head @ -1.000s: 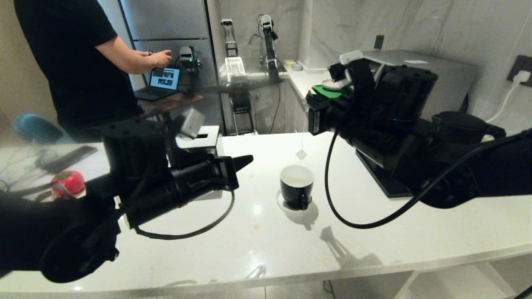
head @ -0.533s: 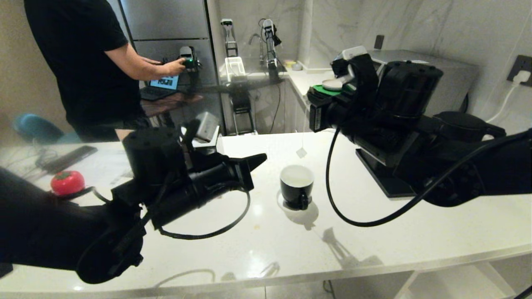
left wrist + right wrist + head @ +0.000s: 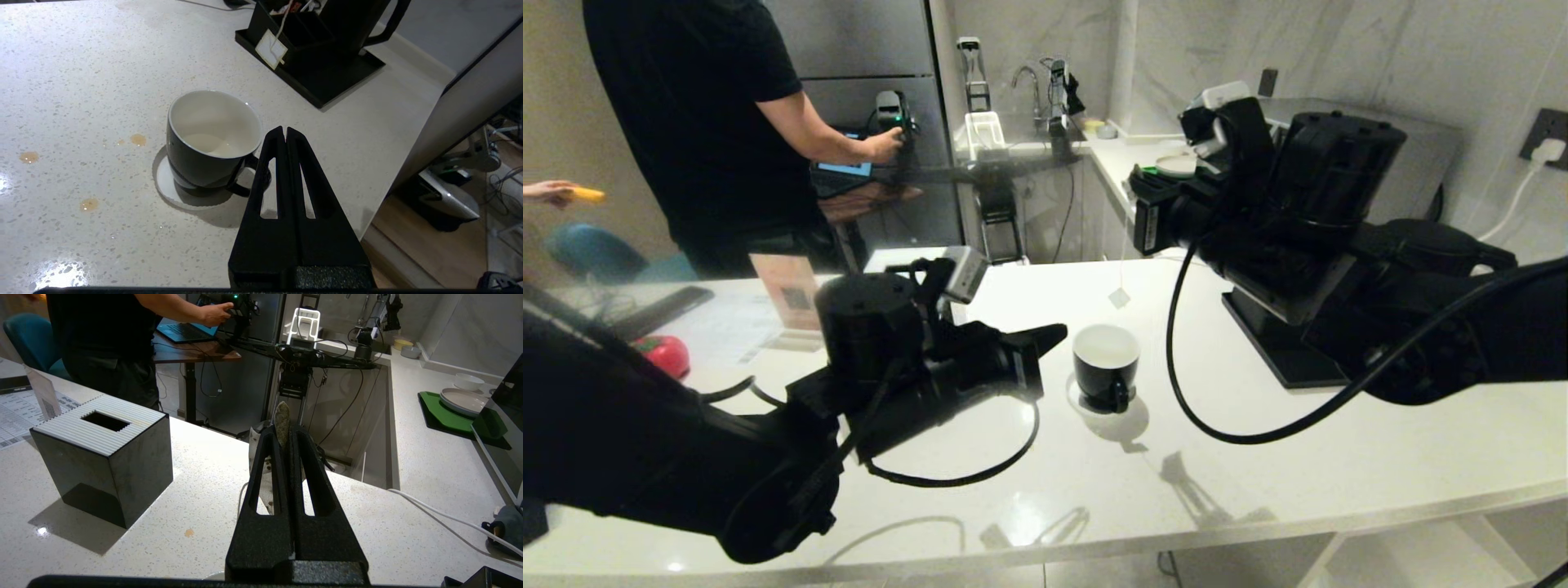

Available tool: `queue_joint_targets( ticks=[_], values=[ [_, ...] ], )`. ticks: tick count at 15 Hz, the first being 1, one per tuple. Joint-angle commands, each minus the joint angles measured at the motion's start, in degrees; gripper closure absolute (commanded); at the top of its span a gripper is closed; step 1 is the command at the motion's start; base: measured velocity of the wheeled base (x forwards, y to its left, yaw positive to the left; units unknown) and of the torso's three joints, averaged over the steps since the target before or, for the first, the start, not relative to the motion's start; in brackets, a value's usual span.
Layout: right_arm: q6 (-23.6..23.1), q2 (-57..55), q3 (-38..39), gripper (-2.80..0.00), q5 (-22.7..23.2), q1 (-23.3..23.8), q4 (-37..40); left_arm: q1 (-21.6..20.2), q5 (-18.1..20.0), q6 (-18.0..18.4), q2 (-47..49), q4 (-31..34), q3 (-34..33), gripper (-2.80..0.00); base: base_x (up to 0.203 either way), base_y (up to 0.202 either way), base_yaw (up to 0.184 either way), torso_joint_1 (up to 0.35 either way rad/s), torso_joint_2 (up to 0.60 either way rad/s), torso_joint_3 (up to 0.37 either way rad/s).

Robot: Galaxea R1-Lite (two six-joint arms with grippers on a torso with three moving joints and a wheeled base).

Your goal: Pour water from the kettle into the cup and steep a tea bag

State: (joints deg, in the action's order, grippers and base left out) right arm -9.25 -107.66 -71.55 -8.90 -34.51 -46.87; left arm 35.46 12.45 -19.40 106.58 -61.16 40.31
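Steeping looks next: the right gripper (image 3: 286, 430), clamped on the tea bag (image 3: 281, 420), holds it above the cup (image 3: 1105, 365) on the counter, while the left gripper (image 3: 284, 132), closed and empty, hovers beside the cup's handle.

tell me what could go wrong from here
The shut left gripper sits close by the handle of the cup; a nudge could tip it and spill the water. The right gripper pinches the tea bag, whose string end hangs beyond the cup, so lowering now might miss.
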Motion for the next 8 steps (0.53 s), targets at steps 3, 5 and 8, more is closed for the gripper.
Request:
queue_joint_targets(
  ticks=[3, 5, 8],
  values=[
    [-0.1, 0.2, 0.0, 0.00, -0.1, 0.0, -0.2, 1.0, 0.0, 0.0, 0.6, -0.4, 0.0, 0.00, 0.000, 0.000, 0.000, 0.000, 0.00, 0.000],
    [-0.1, 0.5, 0.1, 0.00, -0.1, 0.0, -0.1, 1.5, -0.1, 0.0, 0.6, -0.4, 0.5, 0.00, 0.000, 0.000, 0.000, 0.000, 0.00, 0.000],
    [-0.1, 0.6, 0.2, 0.00, -0.1, 0.0, -0.1, 1.7, -0.1, 0.1, 0.7, -0.5, 0.5, -2.80, 0.000, 0.000, 0.000, 0.000, 0.00, 0.000]
  ],
)
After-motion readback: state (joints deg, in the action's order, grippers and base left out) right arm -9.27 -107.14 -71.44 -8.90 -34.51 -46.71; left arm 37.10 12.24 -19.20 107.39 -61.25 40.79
